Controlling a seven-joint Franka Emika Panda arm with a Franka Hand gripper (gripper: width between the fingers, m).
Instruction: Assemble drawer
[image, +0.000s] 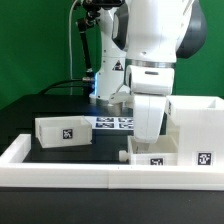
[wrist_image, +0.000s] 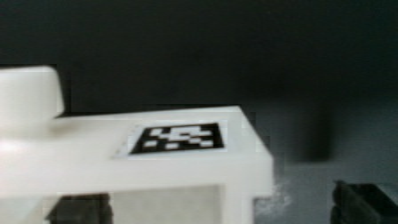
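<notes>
The drawer's tall white housing (image: 196, 122) stands at the exterior view's right, with a tag low on its front. One small white tray (image: 64, 130) with a tag sits to the left. A second tagged tray (image: 158, 152) lies just left of the housing, and it takes up the lower left of the wrist view (wrist_image: 178, 165). My gripper (image: 148, 132) is low over this second tray. In the wrist view my gripper (wrist_image: 222, 208) is open. One dark finger (wrist_image: 80, 208) is over the tray's inside and the other finger (wrist_image: 365, 200) is outside its wall. It grips nothing.
The marker board (image: 115, 122) lies on the black table behind the gripper. A long low white border wall (image: 90, 172) runs along the front. A rounded white knob sticks out from the tray's side in the wrist view.
</notes>
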